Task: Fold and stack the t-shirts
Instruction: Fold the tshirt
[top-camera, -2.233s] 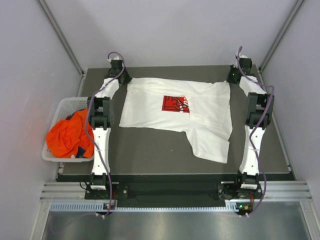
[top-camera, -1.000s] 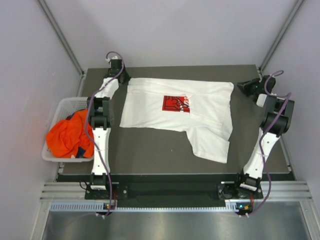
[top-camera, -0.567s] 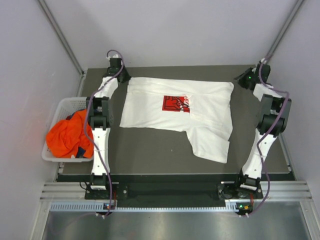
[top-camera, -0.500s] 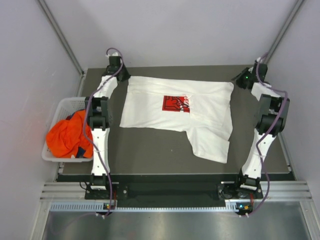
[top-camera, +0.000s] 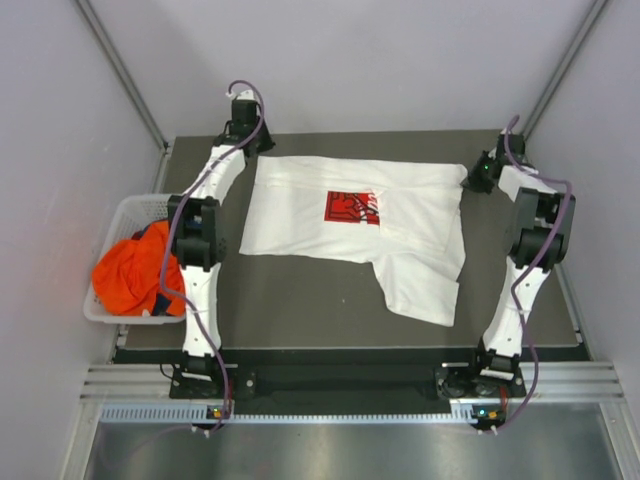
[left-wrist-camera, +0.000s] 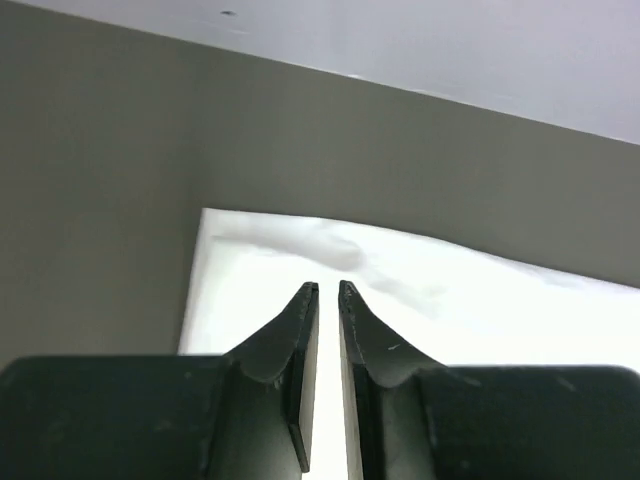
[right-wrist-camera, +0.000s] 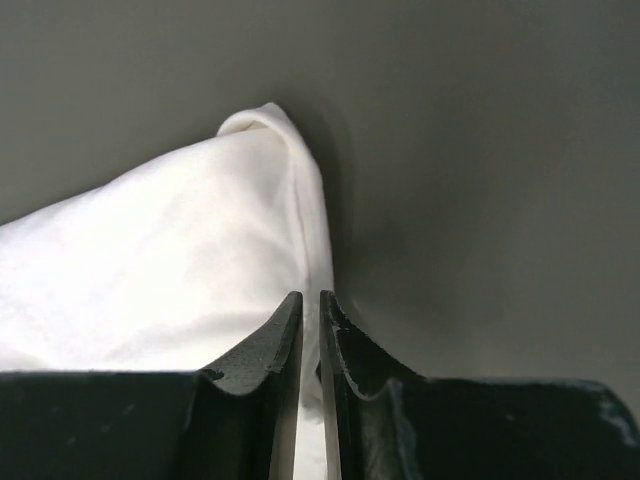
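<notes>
A white t-shirt (top-camera: 410, 225) with a red print lies spread front-up on the dark table, with its lower right part folded towards the front. An orange t-shirt (top-camera: 135, 272) sits crumpled in the basket. My left gripper (top-camera: 252, 138) hovers at the shirt's far-left corner, and in the left wrist view (left-wrist-camera: 328, 287) it is shut to a thin slit over the white cloth (left-wrist-camera: 470, 300), holding nothing. My right gripper (top-camera: 476, 178) is at the far-right corner, and in the right wrist view (right-wrist-camera: 311, 295) it is shut over the shirt's hem (right-wrist-camera: 180, 260).
A white basket (top-camera: 125, 205) hangs off the table's left edge. Grey walls close in behind and on both sides. Bare table (top-camera: 300, 300) lies in front of the shirt.
The right gripper let go of the far-right corner, swung out right, then came back beside that corner. The left gripper lifted and shifted slightly right and back. The shirt stayed spread.
</notes>
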